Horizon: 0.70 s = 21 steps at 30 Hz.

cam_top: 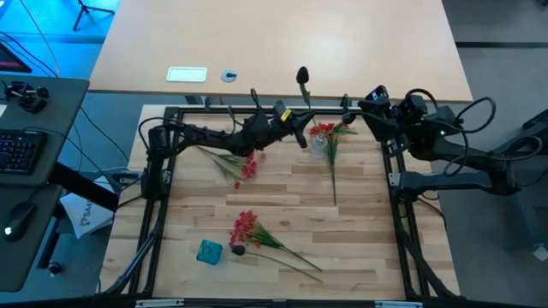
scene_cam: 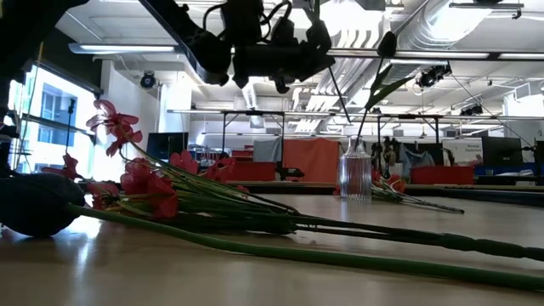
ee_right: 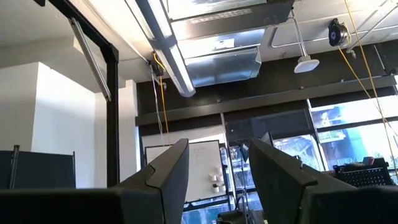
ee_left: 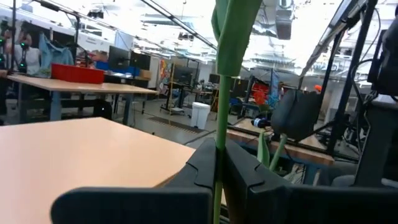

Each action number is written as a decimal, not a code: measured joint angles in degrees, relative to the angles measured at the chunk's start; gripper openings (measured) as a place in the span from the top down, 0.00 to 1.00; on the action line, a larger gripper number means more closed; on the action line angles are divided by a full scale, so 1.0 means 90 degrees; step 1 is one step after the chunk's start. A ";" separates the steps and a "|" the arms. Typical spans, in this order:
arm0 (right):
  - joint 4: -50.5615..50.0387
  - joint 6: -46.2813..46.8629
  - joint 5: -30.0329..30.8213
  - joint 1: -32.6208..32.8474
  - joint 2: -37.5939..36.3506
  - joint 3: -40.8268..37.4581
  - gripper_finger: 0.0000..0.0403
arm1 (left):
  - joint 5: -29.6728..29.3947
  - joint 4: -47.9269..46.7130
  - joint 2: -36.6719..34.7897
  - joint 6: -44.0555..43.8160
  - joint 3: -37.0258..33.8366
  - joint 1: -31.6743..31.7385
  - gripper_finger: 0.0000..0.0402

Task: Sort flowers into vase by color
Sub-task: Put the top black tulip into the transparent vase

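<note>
Left to right, seen from above. Well to the left of the left pincer (cam_top: 301, 137), near the front of the surface (cam_top: 360, 222), lies a small teal object (cam_top: 209, 251); just beside it is a bunch of red-pink flowers (cam_top: 246, 228) with long green stems, and a dark bud (cam_top: 237, 250) lies at its edge. Nearer to this pincer, under the left arm, is a 2nd red-pink sprig (cam_top: 247, 167), flat on the wood.

The left pincer itself is raised at the back of the surface and is clamped together on the green stem of a dark-bud flower (cam_top: 302, 77); in the left wrist view the stem (ee_left: 227, 81) goes up between the closed fingers (ee_left: 249, 174). The bud end points away from the pincer, past the back frame.

Just to the right of the left pincer stands the clear glass vase (cam_top: 318, 144). It has approx. one dark-bud flower in it, and one more long stem (cam_top: 333, 175) lies beside it on the wood.

Further right, the right pincer (cam_top: 378, 96) waits at the back right corner, fingers (ee_right: 168, 171) apart, with nothing between them.

Progress, as I judge it: early stage. Only one flower seems to be in a vase; I see only one vase. Another dark one is in hand but not placed yet, and min. 3 groups are left on the surface.
</note>
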 joint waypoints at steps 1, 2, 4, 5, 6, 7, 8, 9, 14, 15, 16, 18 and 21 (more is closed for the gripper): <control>0.0000 0.0077 0.0000 0.0000 0.0000 0.0000 0.60 | -0.0023 0.0002 0.0000 0.0000 0.0006 0.0009 1.00; 0.0000 0.0113 0.0000 0.0000 0.0000 0.0000 0.60 | -0.0021 0.0002 0.0000 0.0000 0.0009 0.0017 1.00; -0.0004 0.0129 0.0000 0.0000 0.0000 0.0000 0.60 | -0.0023 -0.0004 0.0000 -0.0008 0.0009 0.0065 1.00; -0.0002 0.0113 0.0000 0.0000 0.0000 0.0000 0.60 | -0.0008 -0.0008 0.0000 -0.0040 0.0009 0.0085 1.00; -0.0002 0.0101 0.0002 0.0000 0.0000 0.0000 0.60 | 0.0041 -0.0011 0.0000 -0.0130 0.0009 0.0107 1.00; -0.0002 0.0097 0.0002 0.0000 0.0000 0.0000 0.60 | 0.0145 -0.0014 0.0000 -0.0246 0.0009 0.0130 1.00; -0.0002 0.0090 0.0002 0.0000 0.0000 0.0000 0.60 | 0.0266 -0.0040 0.0000 -0.0328 0.0009 0.0133 1.00; -0.0002 0.0088 0.0002 0.0000 0.0000 0.0000 0.60 | 0.0333 -0.0094 0.0000 -0.0323 0.0009 0.0135 1.00; -0.0002 0.0086 0.0005 0.0000 0.0002 0.0000 0.60 | 0.0268 -0.0191 0.0010 -0.0007 0.0009 0.0113 1.00; -0.0002 0.0083 0.0005 0.0000 0.0002 0.0000 0.60 | 0.0266 -0.0183 0.0007 -0.0085 0.0009 0.0117 1.00; -0.0002 0.0083 0.0005 0.0000 0.0002 0.0000 0.60 | 0.0266 -0.0180 0.0005 -0.0144 0.0009 0.0130 1.00; -0.0020 0.0084 0.0004 0.0000 0.0002 0.0000 0.60 | 0.0261 -0.0207 0.0007 -0.0173 0.0009 0.0137 1.00; -0.0068 0.0080 0.0005 0.0000 0.0005 0.0000 0.60 | 0.0277 -0.0052 0.0113 -0.0216 0.0009 0.0139 1.00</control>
